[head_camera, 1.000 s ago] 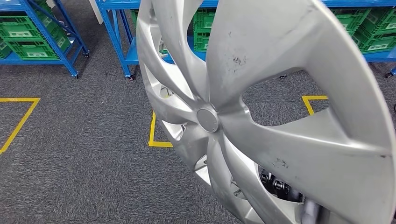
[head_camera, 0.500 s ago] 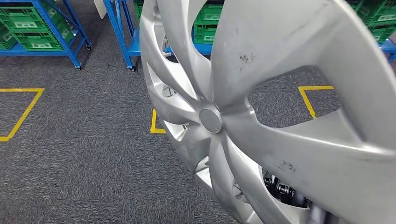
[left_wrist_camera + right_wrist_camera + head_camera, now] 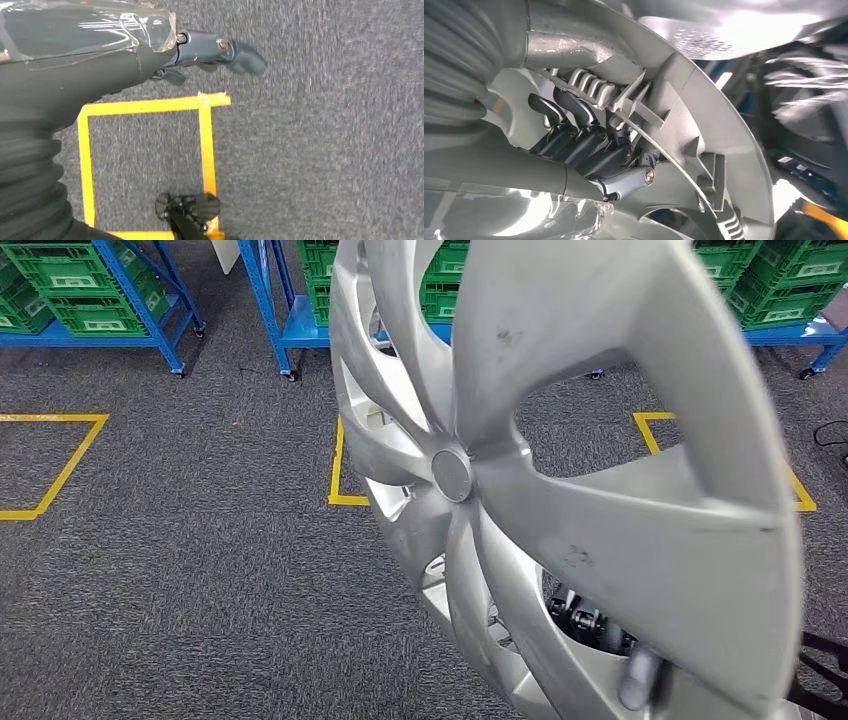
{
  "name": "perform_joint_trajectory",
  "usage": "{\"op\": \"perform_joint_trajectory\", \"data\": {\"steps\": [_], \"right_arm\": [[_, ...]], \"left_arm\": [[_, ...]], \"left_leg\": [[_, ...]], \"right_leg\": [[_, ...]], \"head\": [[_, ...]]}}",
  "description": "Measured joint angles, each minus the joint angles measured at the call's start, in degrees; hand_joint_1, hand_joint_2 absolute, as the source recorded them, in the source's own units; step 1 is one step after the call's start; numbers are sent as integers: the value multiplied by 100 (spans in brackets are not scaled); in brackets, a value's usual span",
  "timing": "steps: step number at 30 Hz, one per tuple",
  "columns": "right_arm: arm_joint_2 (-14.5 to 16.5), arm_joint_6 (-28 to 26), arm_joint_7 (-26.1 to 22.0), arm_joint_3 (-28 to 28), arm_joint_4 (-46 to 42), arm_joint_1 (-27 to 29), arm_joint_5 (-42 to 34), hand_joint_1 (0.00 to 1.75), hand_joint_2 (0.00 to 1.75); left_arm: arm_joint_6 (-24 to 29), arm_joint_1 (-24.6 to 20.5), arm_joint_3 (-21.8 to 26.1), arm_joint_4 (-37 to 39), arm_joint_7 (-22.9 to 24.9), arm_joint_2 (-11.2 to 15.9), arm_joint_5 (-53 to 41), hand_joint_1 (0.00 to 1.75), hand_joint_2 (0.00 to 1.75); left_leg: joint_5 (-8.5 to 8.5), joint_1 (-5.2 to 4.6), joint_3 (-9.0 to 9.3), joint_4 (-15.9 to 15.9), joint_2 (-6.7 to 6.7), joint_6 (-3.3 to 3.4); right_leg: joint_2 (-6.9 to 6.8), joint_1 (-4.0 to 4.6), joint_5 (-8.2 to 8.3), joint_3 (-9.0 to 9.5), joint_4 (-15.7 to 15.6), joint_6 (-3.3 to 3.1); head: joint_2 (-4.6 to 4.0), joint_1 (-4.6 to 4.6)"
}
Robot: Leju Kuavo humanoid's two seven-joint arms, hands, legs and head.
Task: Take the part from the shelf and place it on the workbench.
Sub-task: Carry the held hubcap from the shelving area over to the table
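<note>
One silver hubcap [image 3: 560,470] is carried close before the robot, its rim clamped in the right hand [image 3: 589,145], whose dark fingers [image 3: 574,112] hook through an opening behind a spoke. It looks light, stiff and smooth, so the ribbed rim seems the safest hold. The left hand [image 3: 210,55] hangs with nothing in it over the carpet [image 3: 325,150]. Well beyond the hubcap stand blue shelves [image 3: 270,310] of green crates [image 3: 60,280].

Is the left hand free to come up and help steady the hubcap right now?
Probably yes. The left hand holds nothing and hangs over the carpet, while the right hand grips the hubcap from behind, leaving its front face unobstructed.
</note>
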Motion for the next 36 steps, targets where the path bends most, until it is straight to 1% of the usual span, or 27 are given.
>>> {"op": "perform_joint_trajectory", "data": {"steps": [1,2,3,4,6,7,8,9,11,12,13,16,17,19,21,22,23,24,26,27,28,29,31,32,33,35,36], "right_arm": [[-6,17,-72,-19,3,14,1,168,175],[-16,39,-132,-33,7,28,22,168,175],[-33,63,-184,-42,15,38,68,168,175],[-53,85,-225,-44,27,44,126,168,175],[-93,112,-270,-35,64,50,229,168,175],[-114,119,-275,-25,92,52,260,168,175],[-134,120,-276,-15,121,52,280,168,175],[-155,118,-277,-4,150,51,307,168,175],[-192,102,-280,16,197,31,402,168,175],[-207,88,-279,28,215,16,470,168,175],[-220,70,-276,43,231,3,543,168,175],[-259,20,-271,99,279,-15,714,168,175],[-269,11,-275,119,292,-20,748,168,175],[-279,-3,-293,151,308,-31,785,168,175],[-287,-10,-317,171,322,-37,798,168,175],[-294,-10,-327,183,334,-38,804,168,175],[-302,-11,-335,198,347,-37,810,168,175],[-311,-11,-341,215,358,-38,815,168,175],[-328,-10,-348,240,368,-42,822,168,175],[-337,-9,-353,246,369,-47,825,168,175],[-346,-7,-358,251,370,-53,829,168,175],[-354,-4,-364,258,373,-57,833,168,175],[-372,7,-375,278,380,-68,839,168,175],[-386,14,-380,287,386,-78,839,168,175],[-402,20,-389,294,392,-90,837,168,175],[-444,27,-416,301,412,-108,833,168,175],[-458,31,-430,305,423,-111,832,168,175]], "left_arm": [[3,-4,14,3,-4,4,-9,0,175],[4,-7,30,7,-3,9,-12,0,175],[4,-14,45,13,-2,15,-10,0,175],[3,-23,62,22,-1,19,-5,0,175],[-3,-42,98,48,3,26,5,0,175],[-14,-48,122,63,6,25,13,0,175],[-26,-52,143,76,10,25,21,0,175],[-42,-53,164,85,14,23,31,0,175],[-85,-61,218,92,18,14,52,0,175],[-105,-73,244,93,19,8,62,0,175],[-126,-88,264,92,20,3,72,0,175],[-160,-115,311,91,20,-3,89,0,175],[-161,-116,333,91,20,-5,89,0,175],[-157,-118,372,90,20,-2,89,0,175],[-149,-117,395,95,20,2,89,0,175],[-147,-117,404,99,20,1,89,0,175],[-145,-117,414,104,20,-2,89,0,175],[-145,-116,423,108,20,-4,89,0,175],[-146,-118,434,109,20,0,89,0,175],[-149,-123,435,108,18,4,90,0,175],[-153,-131,435,108,15,8,92,0,175],[-156,-138,437,107,11,11,94,0,175],[-160,-144,451,107,3,13,100,0,175],[-160,-142,460,108,-1,10,103,0,175],[-160,-144,467,108,-4,6,107,0,175],[-160,-159,470,110,-8,-5,113,0,175],[-160,-166,470,111,-9,-8,114,0,175]], "left_leg": [[66,-8,-46,-25,13,54],[139,-8,-91,-48,28,106],[219,-5,-150,-70,43,150],[289,-9,-223,-76,55,181],[408,-36,-375,-61,62,212],[462,-49,-445,-46,63,216],[507,-60,-511,-26,62,212],[541,-67,-569,4,49,204],[577,-82,-694,100,4,173],[589,-92,-757,159,-20,152],[607,-97,-816,207,-39,125],[669,-72,-921,262,-114,29],[624,-60,-964,326,-121,-9],[331,-22,-1170,782,-86,-93],[-56,22,-1490,1563,-37,-173],[-154,38,-1596,1845,-23,-194],[-151,50,-1600,1925,-7,-203],[-46,56,-1481,1761,15,-200],[267,39,-994,948,162,-152],[366,8,-785,572,259,-111],[408,-25,-666,333,336,-68],[404,-55,-637,232,370,-26],[449,-67,-652,179,271,61],[491,-58,-638,132,214,102],[538,-45,-624,84,160,145],[600,-36,-637,38,48,198],[615,-41,-661,40,-16,214]], "right_leg": [[3,-13,19,-30,3,20],[8,-20,-37,-89,78,19],[15,-21,-182,-197,281,-7],[22,-22,-399,-343,617,-48],[27,-18,-841,-622,1447,-95],[28,-18,-960,-651,1697,-83],[28,-18,-993,-557,1716,-53],[32,-18,-946,-336,1480,-15],[136,-17,-789,278,614,23],[188,-15,-735,483,277,6],[228,-5,-712,586,93,-23],[137,9,-659,561,54,-129],[93,-4,-637,554,48,-160],[5,-30,-599,533,38,-210],[-85,-20,-576,501,42,-233],[-133,-14,-568,485,43,-233],[-183,-9,-561,475,44,-231],[-235,-5,-557,473,44,-226],[-333,5,-553,484,43,-217],[-383,22,-549,484,45,-207],[-433,38,-542,478,45,-193],[-487,49,-535,468,42,-169],[-575,61,-523,458,24,-109],[-530,57,-549,440,51,-86],[-414,51,-631,376,181,-86],[-113,35,-945,73,825,-126],[-27,32,-1112,-123,1251,-143]], "head": [[0,-1],[0,2],[0,11],[0,16],[0,26],[0,27],[0,28],[0,28],[0,28],[0,21],[0,18],[0,20],[0,9],[0,-24],[0,-48],[0,-47],[0,-48],[0,-48],[0,-47],[0,-45],[0,-44],[0,-43],[0,-44],[0,-39],[0,-33],[0,-16],[0,-11]]}}
